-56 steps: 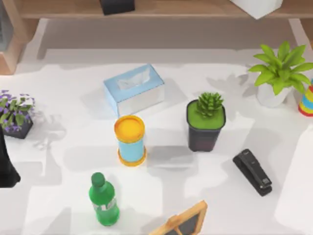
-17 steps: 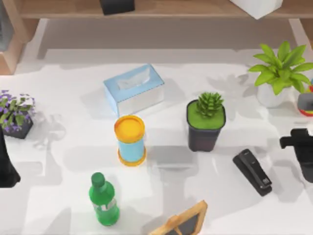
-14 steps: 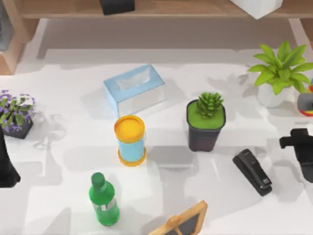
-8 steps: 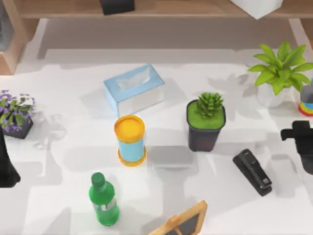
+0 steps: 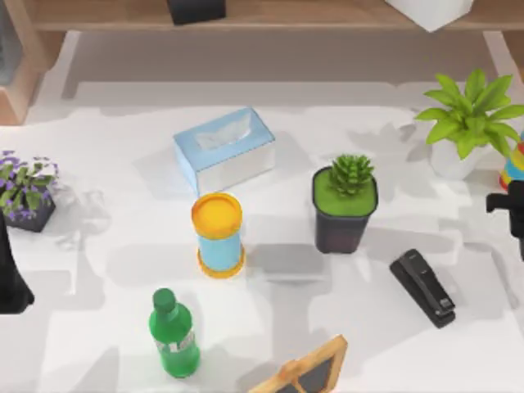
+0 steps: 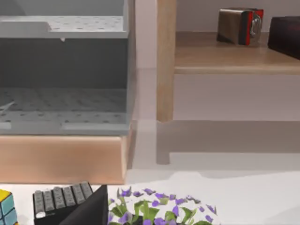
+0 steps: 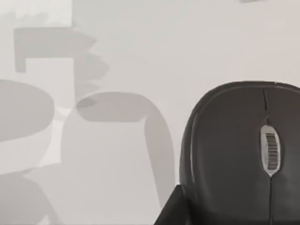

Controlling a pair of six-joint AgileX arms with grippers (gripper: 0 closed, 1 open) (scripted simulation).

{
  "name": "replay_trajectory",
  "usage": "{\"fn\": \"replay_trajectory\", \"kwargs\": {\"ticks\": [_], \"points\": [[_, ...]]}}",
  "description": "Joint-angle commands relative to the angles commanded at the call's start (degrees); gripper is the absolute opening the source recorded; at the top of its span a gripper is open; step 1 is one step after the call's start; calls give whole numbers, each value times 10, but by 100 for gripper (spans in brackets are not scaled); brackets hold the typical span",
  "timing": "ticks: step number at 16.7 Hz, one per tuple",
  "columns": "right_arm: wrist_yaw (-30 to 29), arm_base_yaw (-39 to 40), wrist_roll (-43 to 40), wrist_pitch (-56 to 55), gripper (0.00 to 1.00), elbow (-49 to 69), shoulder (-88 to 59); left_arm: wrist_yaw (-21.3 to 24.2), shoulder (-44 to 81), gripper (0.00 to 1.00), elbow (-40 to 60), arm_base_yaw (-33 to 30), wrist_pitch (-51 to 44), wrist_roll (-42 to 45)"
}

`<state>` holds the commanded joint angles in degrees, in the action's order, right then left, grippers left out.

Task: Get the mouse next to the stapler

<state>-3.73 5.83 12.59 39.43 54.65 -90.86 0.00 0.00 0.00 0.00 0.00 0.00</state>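
At the surface's far left edge, the parked left arm [image 5: 11,278] rises beside a dark pot of purple flowers [image 5: 26,192]. A black square pot [image 5: 344,214] holds a green succulent. Right of it lies the small black matte stapler [image 5: 422,287]. The right end effector [image 5: 514,211] sits at the right edge, close above the black plastic mouse [image 7: 243,150]; its finger state is unclear.

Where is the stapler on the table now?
In the top view, the stapler lies flat toward the table's right side, just right of and nearer the camera than the black square pot.
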Motion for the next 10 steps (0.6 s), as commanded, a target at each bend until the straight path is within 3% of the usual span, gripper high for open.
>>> {"fn": "replay_trajectory", "kwargs": {"ticks": [10], "points": [[-20,-11,12,-2,0,-19,7,0,0,100,0,0,0,0]]}}
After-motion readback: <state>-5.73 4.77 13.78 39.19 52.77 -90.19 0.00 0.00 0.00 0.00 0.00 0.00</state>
